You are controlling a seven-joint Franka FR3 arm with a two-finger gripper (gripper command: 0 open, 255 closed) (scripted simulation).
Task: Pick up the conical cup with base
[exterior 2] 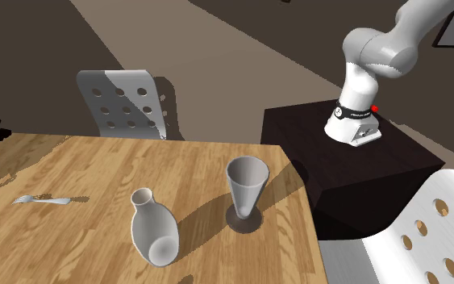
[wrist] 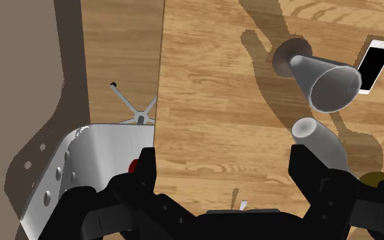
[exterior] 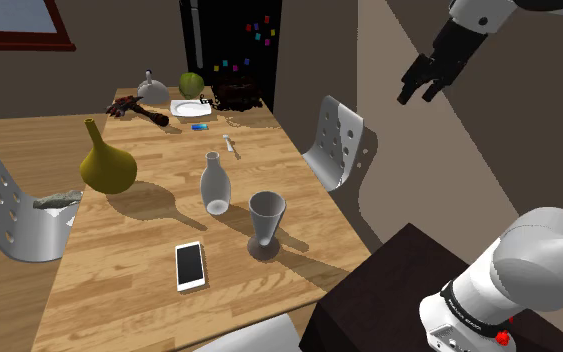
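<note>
— Going from the shoulder view's left, what is sitting around the white carafe?
— An olive gourd vase is standing left of the carafe, and a smartphone is lying just in front of it. The grey conical cup is standing upright on its round base just right of the carafe, not touching it.
— And your gripper?
— My gripper is hanging high, well right of the carafe, with its fingers spread and gripping nothing.

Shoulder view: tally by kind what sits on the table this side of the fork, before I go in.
Vases: 2 (olive vase, grey vase)
Cups: 1 (conical cup)
Phones: 1 (phone)
Total: 4
</note>
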